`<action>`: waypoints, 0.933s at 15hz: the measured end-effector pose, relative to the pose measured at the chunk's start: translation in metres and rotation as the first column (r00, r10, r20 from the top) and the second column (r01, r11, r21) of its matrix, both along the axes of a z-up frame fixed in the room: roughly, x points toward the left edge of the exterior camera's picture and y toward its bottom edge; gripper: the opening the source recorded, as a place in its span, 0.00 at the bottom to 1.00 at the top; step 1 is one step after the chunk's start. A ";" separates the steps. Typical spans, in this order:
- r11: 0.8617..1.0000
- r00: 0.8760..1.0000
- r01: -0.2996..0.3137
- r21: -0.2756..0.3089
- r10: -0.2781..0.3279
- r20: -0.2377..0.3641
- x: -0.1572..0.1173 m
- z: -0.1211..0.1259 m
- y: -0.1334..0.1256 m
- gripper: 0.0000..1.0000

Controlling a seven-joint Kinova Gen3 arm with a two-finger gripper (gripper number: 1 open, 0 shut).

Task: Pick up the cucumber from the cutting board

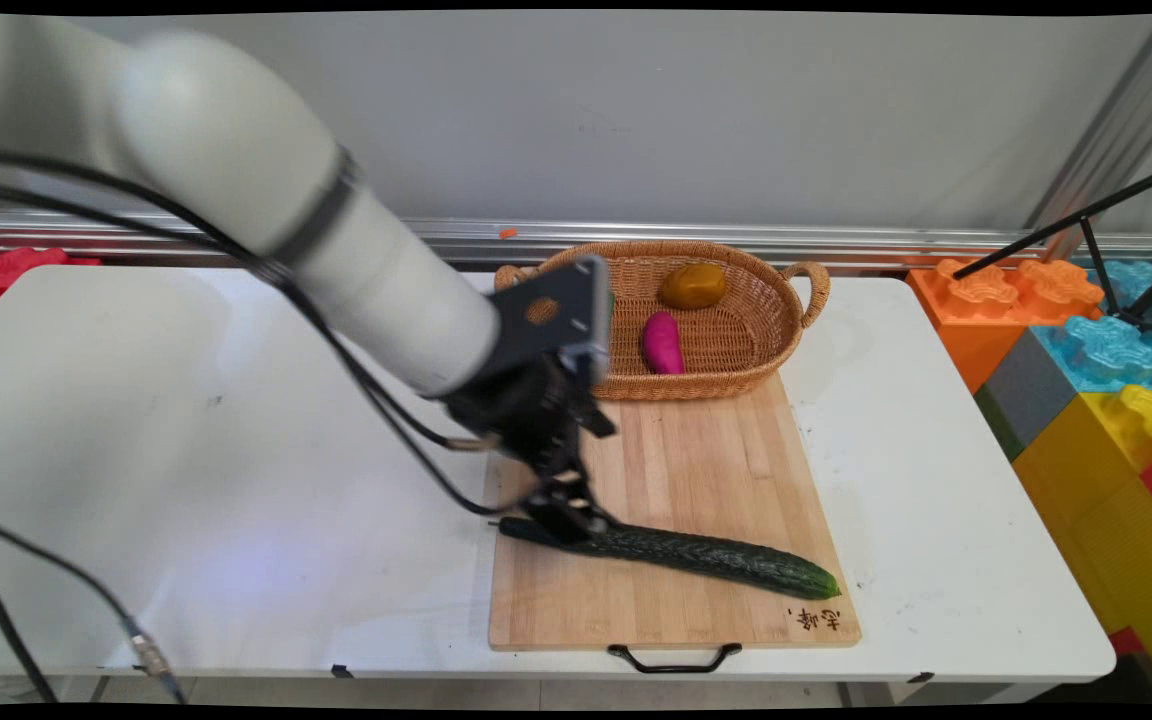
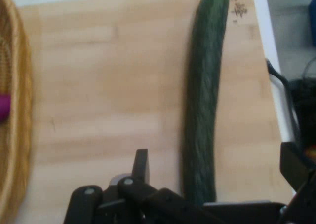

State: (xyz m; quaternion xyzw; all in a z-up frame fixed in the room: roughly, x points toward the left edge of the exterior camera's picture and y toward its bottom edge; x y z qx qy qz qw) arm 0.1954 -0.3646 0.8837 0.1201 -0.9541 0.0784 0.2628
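The claw (image 1: 566, 515) is well above the left end of a long dark green cucumber (image 1: 676, 552). Its two fingers are apart, still above the cucumber, and in the hand view there is a gap between the left finger (image 2: 141, 166) and the cucumber's skin, so it is not squeezed. The claw hovers in from the tip, not at the middle. I think that is the tricky part. A long cucumber held by one end could tip down or slip out, because most of it sticks far out to the other side. Its skin looks bumpy but round, so it could also roll away if one finger bumps it first. The cucumber lies flat on a wooden cutting board (image 1: 696, 450), near the front edge, and its far end points to some dark marks in the board's corner. It looks a little bent and gets thinner at the ends. The board rests on the white desk (image 1: 236, 450). Behind the board stands a wicker basket (image 1: 696, 384) with a purple sweet potato (image 1: 663, 343) and a brown potato (image 1: 693, 286) inside, well apart from the claw.
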 end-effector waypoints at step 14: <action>0.989 0.995 0.092 -0.112 -0.088 0.044 -0.099 -0.114 -0.022 1.00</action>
